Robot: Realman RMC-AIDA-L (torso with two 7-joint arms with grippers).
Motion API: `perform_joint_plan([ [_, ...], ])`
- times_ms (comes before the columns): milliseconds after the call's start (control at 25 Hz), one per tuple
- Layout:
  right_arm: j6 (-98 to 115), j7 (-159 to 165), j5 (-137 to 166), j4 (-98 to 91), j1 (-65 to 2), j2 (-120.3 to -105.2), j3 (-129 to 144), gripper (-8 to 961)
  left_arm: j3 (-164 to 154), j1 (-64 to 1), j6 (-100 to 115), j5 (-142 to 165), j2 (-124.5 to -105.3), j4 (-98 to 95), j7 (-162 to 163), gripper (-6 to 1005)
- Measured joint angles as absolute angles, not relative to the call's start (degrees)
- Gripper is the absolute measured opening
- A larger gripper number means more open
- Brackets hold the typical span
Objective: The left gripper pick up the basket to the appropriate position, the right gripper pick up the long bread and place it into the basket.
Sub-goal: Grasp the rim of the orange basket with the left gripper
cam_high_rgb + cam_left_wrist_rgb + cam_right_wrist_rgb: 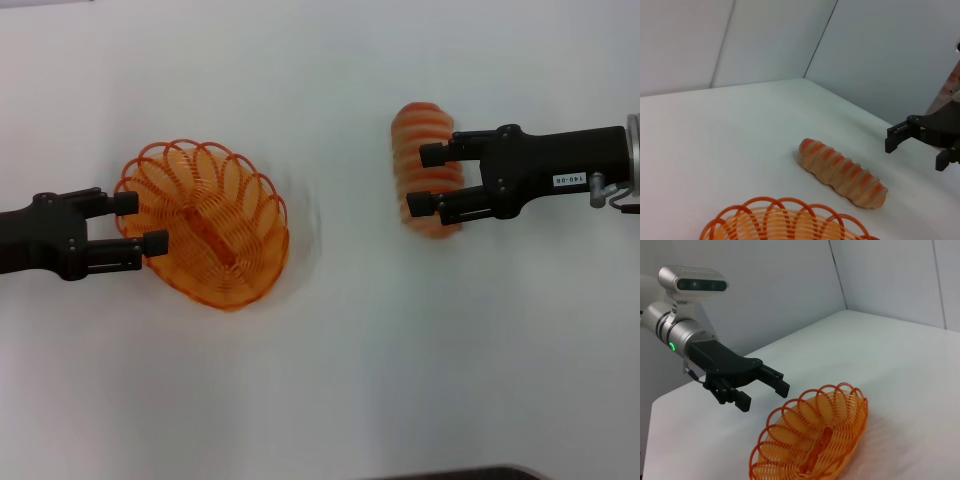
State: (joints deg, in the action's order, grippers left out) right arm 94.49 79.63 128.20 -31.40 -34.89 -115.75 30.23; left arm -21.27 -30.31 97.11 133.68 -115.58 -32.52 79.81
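Note:
The orange wire basket [205, 225] sits on the white table at the left; it also shows in the left wrist view [780, 222] and the right wrist view [815, 440]. My left gripper [140, 222] is open at the basket's left rim; in the right wrist view this gripper [762, 395] hangs just above and behind the rim, not gripping it. The long bread [418, 128] lies on the table at the right, and it shows whole in the left wrist view [842, 172]. My right gripper [427, 180] is open over the bread; in the left wrist view it [917, 152] hovers above the bread, apart from it.
The white table [330, 380] carries nothing else. Pale walls meet in a corner behind the table [815, 45]. A dark edge [470, 472] shows at the bottom of the head view.

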Motion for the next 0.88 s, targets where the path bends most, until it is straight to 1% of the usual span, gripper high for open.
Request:
perform_joint_plan([
  [680,94.5,79.6,128.4,-31.4,-35.3,-115.96,30.2,854,-21.3,-30.7,98.4,133.7,-115.55,-32.5,80.3,841],
  [880,94.7,79.1,128.2,-31.4,-34.7,-116.11,30.2,854,-21.3,-33.0,100.2,133.7,-114.86,-34.3,84.3,836],
])
